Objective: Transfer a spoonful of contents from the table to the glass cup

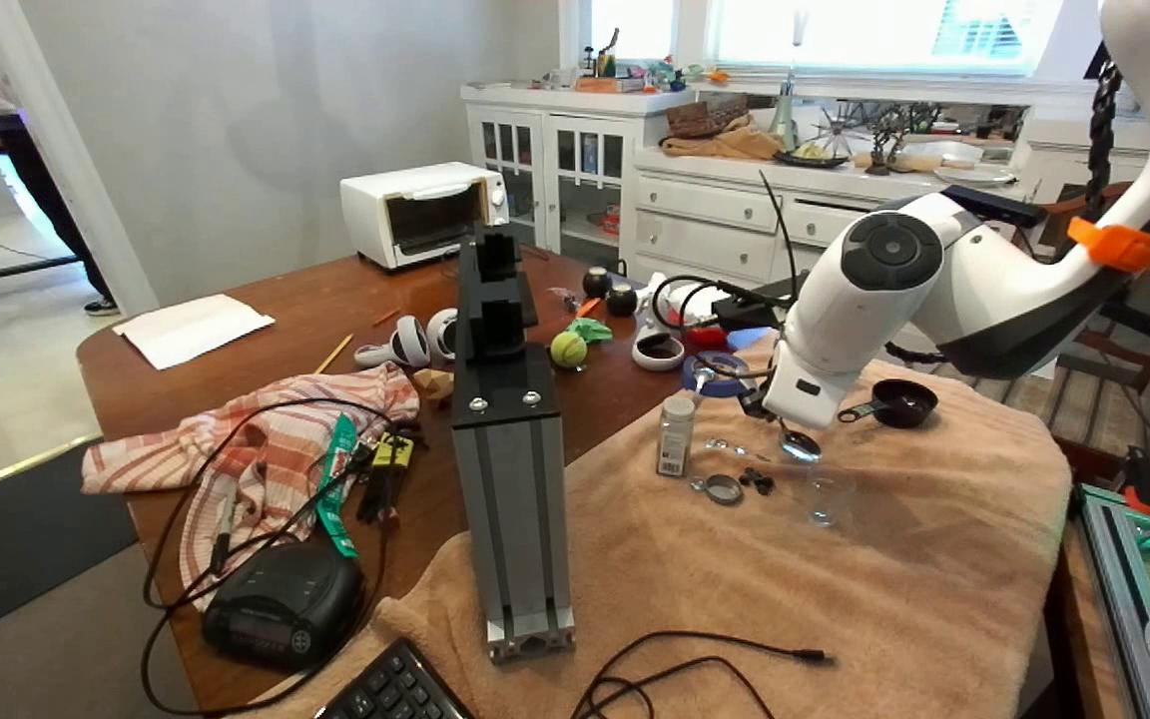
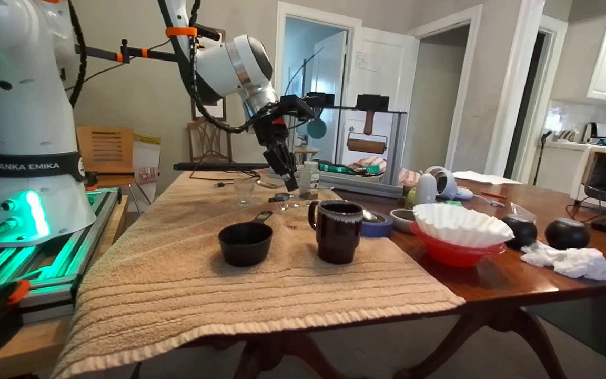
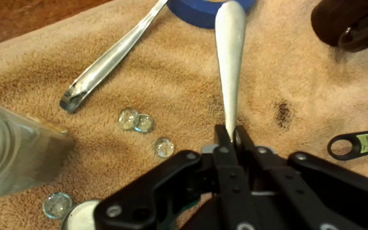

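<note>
My gripper (image 3: 232, 135) is shut on a metal spoon; its handle (image 3: 231, 51) points up and away in the wrist view. The spoon's bowl (image 1: 800, 446) shows below the hand in an exterior view, near the rim of the clear glass cup (image 1: 824, 497); I cannot tell whether it is over the cup. The cup also stands in an exterior view (image 2: 243, 193), beside the gripper (image 2: 291, 184). It is hidden in the wrist view. The brown table (image 1: 305, 290) is partly draped with a tan cloth (image 1: 735, 589). A dark grainy patch (image 3: 283, 113) and clear glass beads (image 3: 164, 147) lie on the cloth.
A capped bottle (image 1: 675, 439), a round lid (image 1: 723, 489) and dark bits (image 1: 757, 481) are near the hand. A second metal utensil (image 3: 113, 56), blue tape (image 2: 377, 226), a brown mug (image 2: 339, 234) and a black measuring cup (image 2: 245, 245) stand around. A metal rack (image 1: 510, 499) rises nearby.
</note>
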Controlling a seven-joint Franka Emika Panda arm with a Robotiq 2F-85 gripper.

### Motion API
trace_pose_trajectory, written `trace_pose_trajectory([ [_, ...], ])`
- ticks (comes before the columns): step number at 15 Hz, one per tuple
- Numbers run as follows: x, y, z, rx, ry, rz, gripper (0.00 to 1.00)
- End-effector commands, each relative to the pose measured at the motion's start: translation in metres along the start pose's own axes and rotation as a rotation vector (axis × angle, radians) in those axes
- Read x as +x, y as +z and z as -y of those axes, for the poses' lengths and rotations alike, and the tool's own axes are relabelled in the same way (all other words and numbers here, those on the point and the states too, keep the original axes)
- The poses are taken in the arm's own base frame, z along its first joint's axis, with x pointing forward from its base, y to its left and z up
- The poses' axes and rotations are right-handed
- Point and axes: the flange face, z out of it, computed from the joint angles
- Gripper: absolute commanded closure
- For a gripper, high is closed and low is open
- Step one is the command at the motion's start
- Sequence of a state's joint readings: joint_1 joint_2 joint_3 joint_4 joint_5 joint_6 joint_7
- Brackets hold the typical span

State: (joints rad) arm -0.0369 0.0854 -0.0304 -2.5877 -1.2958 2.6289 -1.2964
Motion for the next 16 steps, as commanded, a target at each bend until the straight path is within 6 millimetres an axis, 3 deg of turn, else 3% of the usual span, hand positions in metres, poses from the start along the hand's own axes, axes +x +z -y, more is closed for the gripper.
trace_pose_trajectory([
  [1,0.006,0.015,-0.009,-0.042,-0.043,-0.064,0.98],
  [4,0.012,0.026,-0.011,-0.039,-0.05,-0.103,0.98],
  [5,0.012,0.03,-0.011,-0.023,-0.044,-0.11,0.67],
  [6,0.012,0.031,-0.011,-0.015,-0.031,-0.111,0.66],
  [8,0.008,0.025,-0.011,-0.016,-0.018,-0.102,0.52],
  [14,-0.017,-0.03,0.001,-0.098,-0.015,-0.054,0.06],
  [15,-0.014,-0.011,-0.01,-0.081,-0.016,-0.054,0.01],
  [16,-0.019,-0.017,-0.009,-0.09,-0.012,-0.044,0.18],
])
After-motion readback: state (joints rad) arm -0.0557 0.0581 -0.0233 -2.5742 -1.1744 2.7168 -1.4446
